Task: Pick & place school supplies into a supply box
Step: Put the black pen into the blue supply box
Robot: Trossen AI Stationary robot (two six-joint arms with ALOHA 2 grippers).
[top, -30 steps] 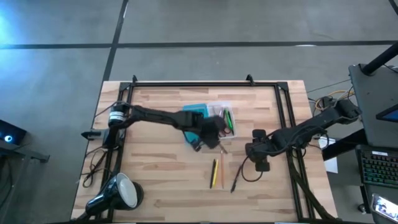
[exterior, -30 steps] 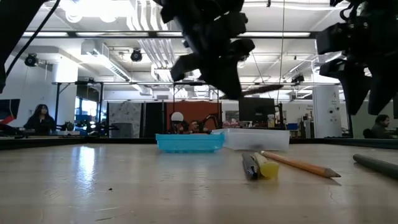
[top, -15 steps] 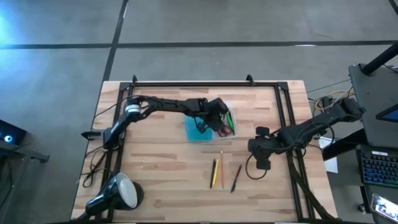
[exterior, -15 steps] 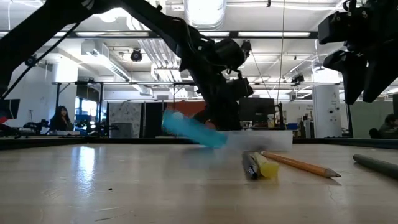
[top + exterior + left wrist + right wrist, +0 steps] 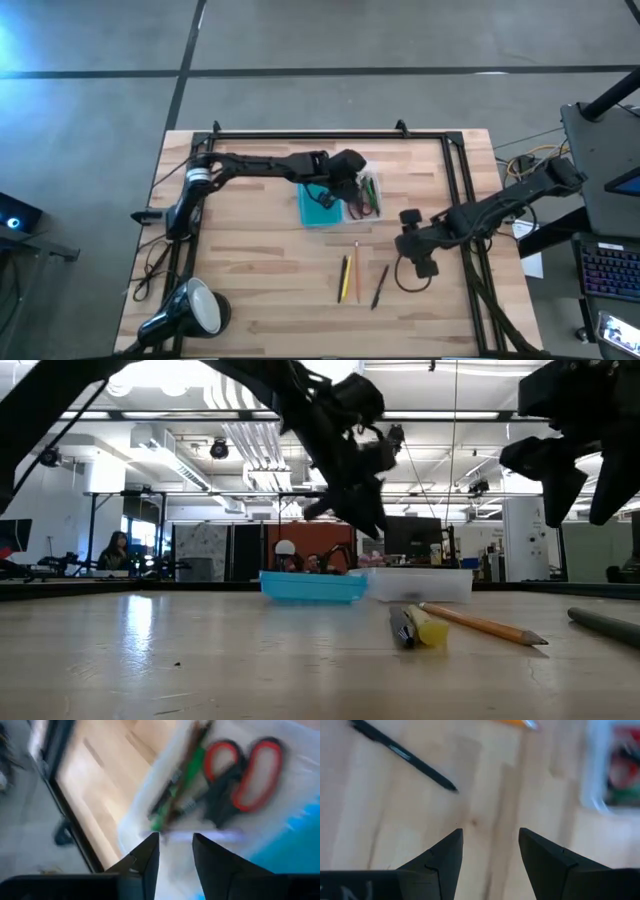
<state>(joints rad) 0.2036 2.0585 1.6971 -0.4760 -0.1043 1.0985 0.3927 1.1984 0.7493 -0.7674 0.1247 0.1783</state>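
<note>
Left gripper (image 5: 350, 172) is over the clear tray (image 5: 362, 194) of the supply box, fingers (image 5: 148, 857) a little apart with nothing between them. Directly under and ahead of it in the tray: red-handled scissors (image 5: 240, 775), plus a green pen (image 5: 181, 785) and a darker pen or two alongside, all blurred in the wrist view. The turquoise lid (image 5: 318, 206) sits just beside the tray, on the side toward the left arm's base, touching or nearly touching it. In the low view the lid (image 5: 312, 586) and tray (image 5: 418, 584) both rest flat on the table (image 5: 250, 270), with the gripper hanging above them.

Right gripper (image 5: 410, 238) hovers above bare wood, near the tray but clear of it, fingers (image 5: 440, 860) spread, empty. Nearest loose item to it is the dark pen (image 5: 380, 286), lying on the table just ahead of its fingertips in the wrist view (image 5: 402, 756). A bit further off: an orange pencil (image 5: 356, 268), then a yellow pen and a dark one lying side by side (image 5: 343, 279), touching or nearly so. All of these are outside the box.

Lamp (image 5: 195, 308) sits well away at the table's near-left corner.
</note>
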